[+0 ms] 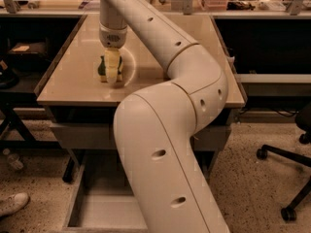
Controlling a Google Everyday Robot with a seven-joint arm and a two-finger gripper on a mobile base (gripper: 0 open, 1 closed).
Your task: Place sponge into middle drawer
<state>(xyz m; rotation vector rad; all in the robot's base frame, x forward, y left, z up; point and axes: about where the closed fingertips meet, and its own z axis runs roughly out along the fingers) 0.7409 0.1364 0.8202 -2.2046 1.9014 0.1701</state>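
Note:
The sponge (102, 71), pale yellow with a dark green layer, stands on the tan tabletop (73, 76) near its front left. My gripper (112, 71) comes straight down onto it from the wrist above and is starting to close around the sponge, one pale finger (113, 64) across its front. The sponge is at tabletop level. The middle drawer (104, 211) is pulled open low under the table, at the bottom of the view, with a plain grey floor. My own arm covers its right part.
My big white arm (165, 144) fills the middle of the view and hides the table's right half. A closed grey drawer front (77, 135) sits under the table edge. An office chair base (286, 178) stands at the right, a shoe (12, 203) at the lower left.

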